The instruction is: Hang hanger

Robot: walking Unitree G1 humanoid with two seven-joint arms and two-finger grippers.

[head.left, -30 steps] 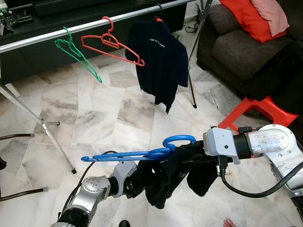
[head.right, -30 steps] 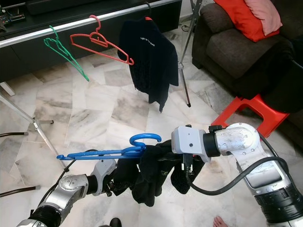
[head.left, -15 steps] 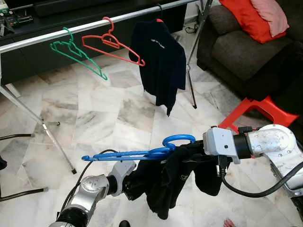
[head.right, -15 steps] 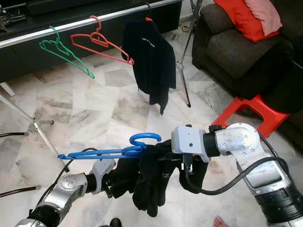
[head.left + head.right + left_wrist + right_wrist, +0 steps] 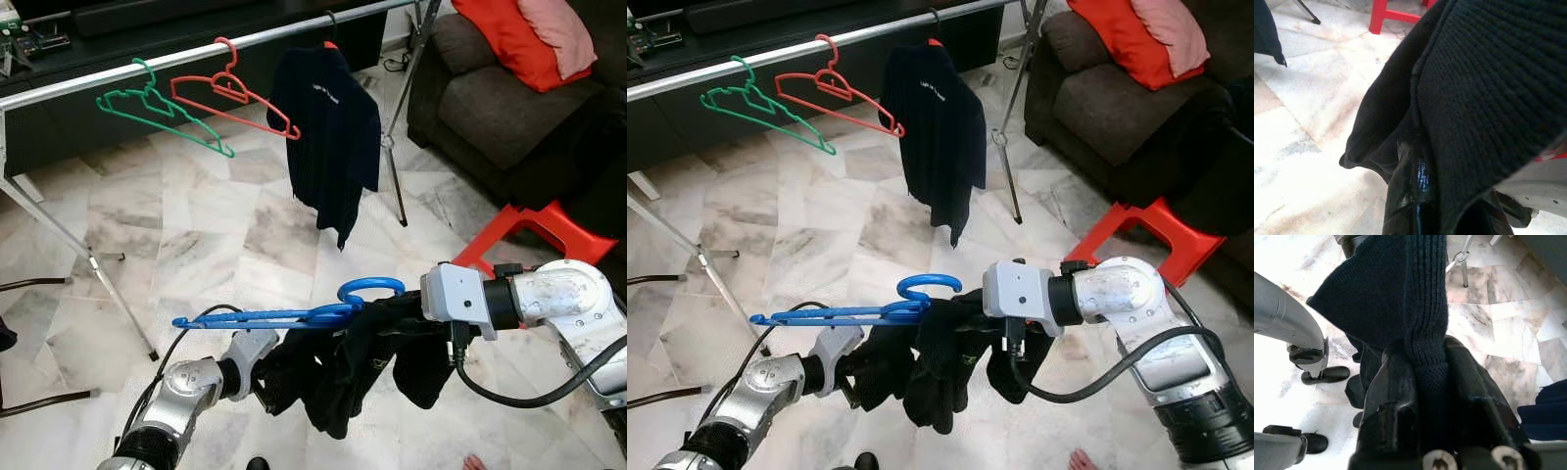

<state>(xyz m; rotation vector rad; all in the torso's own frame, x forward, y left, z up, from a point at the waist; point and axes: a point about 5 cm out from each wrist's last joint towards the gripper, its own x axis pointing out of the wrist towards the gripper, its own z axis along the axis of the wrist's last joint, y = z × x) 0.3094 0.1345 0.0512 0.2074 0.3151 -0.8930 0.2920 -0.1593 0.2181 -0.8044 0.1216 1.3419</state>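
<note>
From the head views, both silver arms reach in low across the front, meeting over the marble floor (image 5: 196, 225). The right gripper (image 5: 972, 315) comes in level from the right, its fingers buried in a black knitted garment (image 5: 343, 367). The left gripper (image 5: 269, 367) rises from below, also sunk into that cloth. A blue plastic hanger (image 5: 284, 315) lies on top of the bundle, its long axis nearly horizontal, the thin arm pointing left and the rounded hook curling up beside the right wrist. Farther off, a metal rail (image 5: 118, 73) carries a green hanger (image 5: 162, 103), a red hanger (image 5: 235, 93) and a dark navy shirt (image 5: 333, 137). A red stool (image 5: 534, 230) stands by the dark sofa (image 5: 500, 108).

In the left wrist view, one glossy black finger (image 5: 1410, 196) disappears under coarse ribbed knit; I cannot tell how wide the jaws stand.

In the right wrist view, two black fingers (image 5: 1396, 387) pinch a ribbed fold of the garment between them.
</note>
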